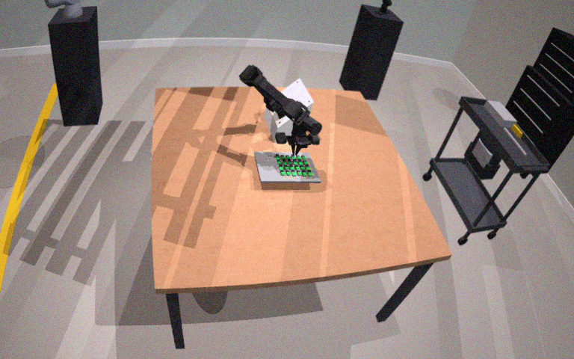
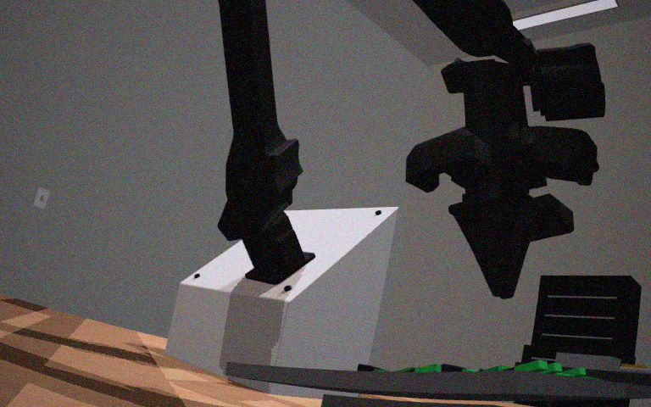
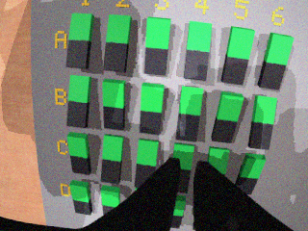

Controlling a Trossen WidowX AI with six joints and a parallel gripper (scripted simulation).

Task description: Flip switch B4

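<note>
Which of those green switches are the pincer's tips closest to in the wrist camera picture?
The one in row C, column 4: the shut pincer has its tips right at that switch, just below B4.

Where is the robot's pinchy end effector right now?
In the wrist view, the shut end effector hovers above the switch panel, near C4.

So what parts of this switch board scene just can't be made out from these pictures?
- Wrist view: the closed gripper covers most of row D and parts of C4 and C5 on the panel.
- Exterior view: the switches are seen edge-on; none can be told raised or pressed.
- Top view: the panel's printed labels are too small to read.
- Which end of B4 stands raised: unclear.
</note>
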